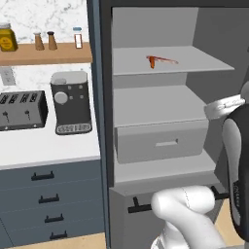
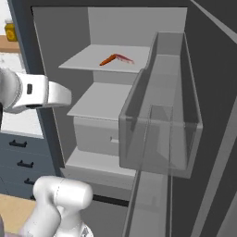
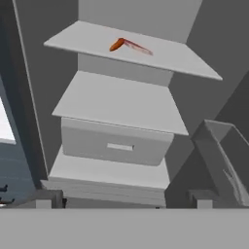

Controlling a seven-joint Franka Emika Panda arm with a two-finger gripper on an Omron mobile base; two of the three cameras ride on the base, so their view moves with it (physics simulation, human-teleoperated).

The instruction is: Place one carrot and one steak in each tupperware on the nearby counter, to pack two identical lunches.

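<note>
One orange carrot (image 1: 152, 62) lies on the upper grey shelf (image 1: 194, 65) of an open fridge-like cabinet, touching a thin reddish steak (image 1: 166, 60) to its right. The same carrot (image 3: 116, 44) and steak (image 3: 139, 47) appear high up in the hand view, and the carrot (image 2: 107, 60) and steak (image 2: 124, 58) appear in the right base view too. My gripper (image 3: 124, 199) is held well back from the shelves, below the pair, open with nothing between its fingers. The white counter (image 1: 44, 146) lies to the left. The tupperware trays are out of view.
A toaster (image 1: 22, 111) and a coffee machine (image 1: 71, 102) stand on the counter, with jars on a wooden shelf (image 1: 46, 53) above. Inside the cabinet sit a lower shelf and a grey drawer (image 1: 163, 141). The open door with its clear bin (image 2: 162, 125) stands at the right.
</note>
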